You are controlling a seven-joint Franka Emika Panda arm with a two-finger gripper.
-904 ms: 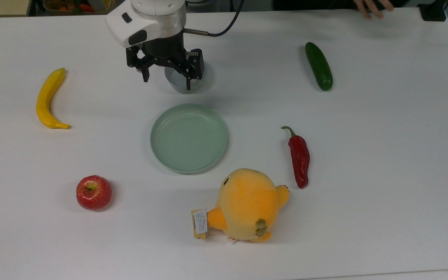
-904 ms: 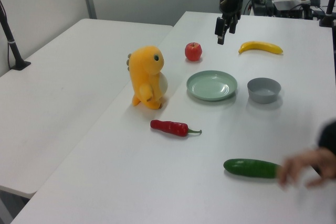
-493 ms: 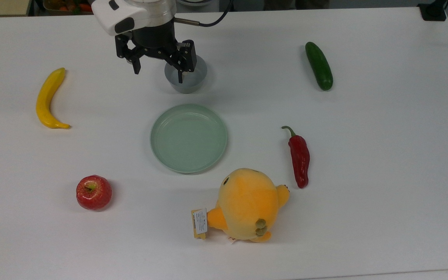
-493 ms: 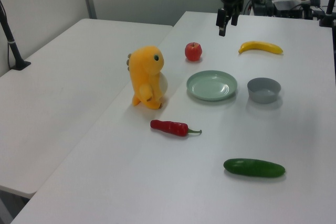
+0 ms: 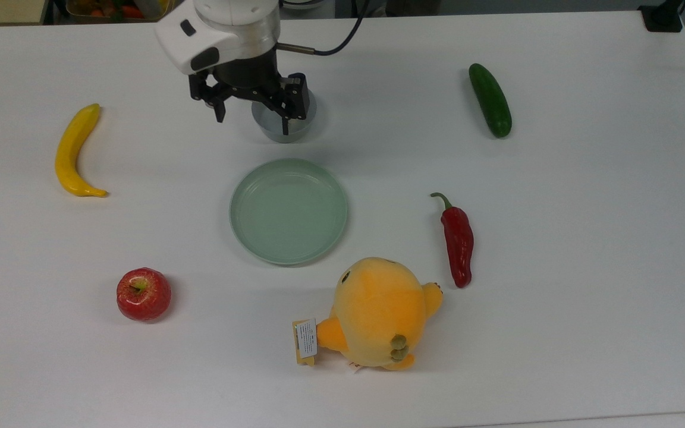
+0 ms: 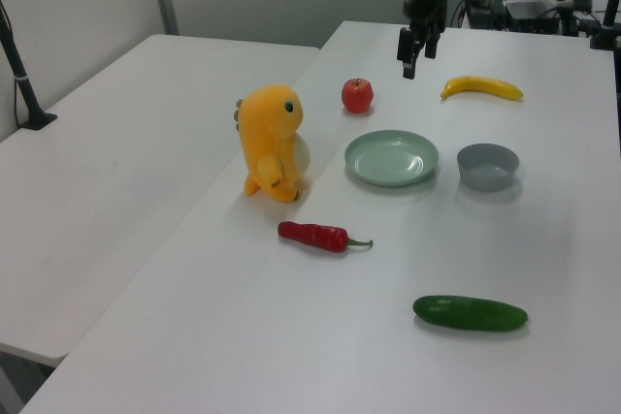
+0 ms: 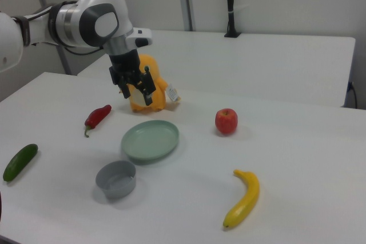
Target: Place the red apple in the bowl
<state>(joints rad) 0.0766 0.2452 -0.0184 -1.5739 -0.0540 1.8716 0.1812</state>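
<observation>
Black two-finger gripper (image 5: 253, 119) on the white Franka arm hangs in the air above the white tabletop (image 5: 586, 238), fingers spread, nothing between them. In the top view it overlaps the small deep round grey bowl (image 5: 295, 128); the right view shows it raised well above the table, in front of the plush.

Glossy round red apple (image 5: 144, 294) sits on the table near the top view's lower left, well apart from the gripper and from the bowl. Bowl is empty in the left view (image 6: 487, 165).

Shallow round pale green plate (image 5: 288, 211) lies between bowl and apple, also empty. Curved yellow banana (image 5: 74, 151) at the top view's left. Dark green cucumber (image 5: 490, 100) at the top view's upper right. Long red chilli pepper (image 5: 457, 239) right of the plate. Orange-yellow plush chick toy (image 5: 378, 312) with a paper tag sits just below the plate.
</observation>
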